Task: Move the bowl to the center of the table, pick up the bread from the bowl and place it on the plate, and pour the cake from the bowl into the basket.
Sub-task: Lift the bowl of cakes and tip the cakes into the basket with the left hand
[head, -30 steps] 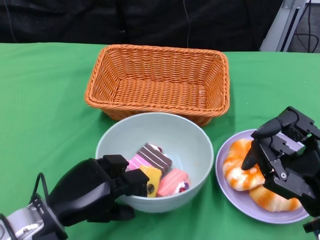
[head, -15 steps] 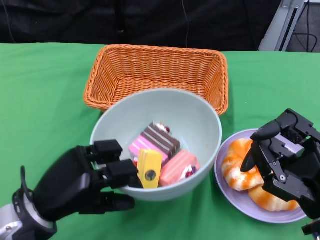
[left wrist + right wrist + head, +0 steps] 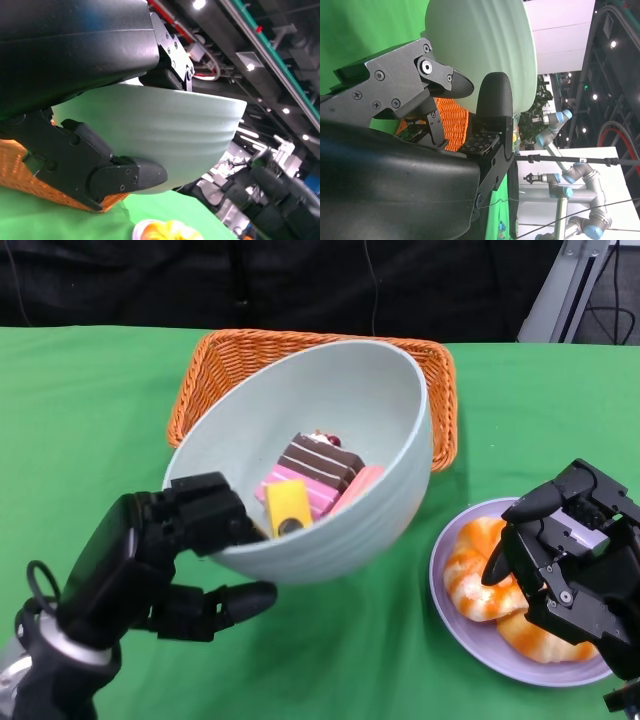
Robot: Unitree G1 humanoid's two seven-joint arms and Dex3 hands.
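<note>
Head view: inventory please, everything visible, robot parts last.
bowl: 1, pale green, lifted off the table and tilted, in front of the basket
cake pieces: several; brown-striped, pink, yellow; inside the bowl
basket: 1, orange wicker, at the back, mostly hidden by the bowl
plate: 1, lavender, on the table to the right
bread: orange and white, on the plate, partly hidden by the right hand; count unclear
table: green cover
left hand: black, holds the bowl at its near rim
right hand: black, over the plate, holding nothing visible; open or shut unclear
</note>
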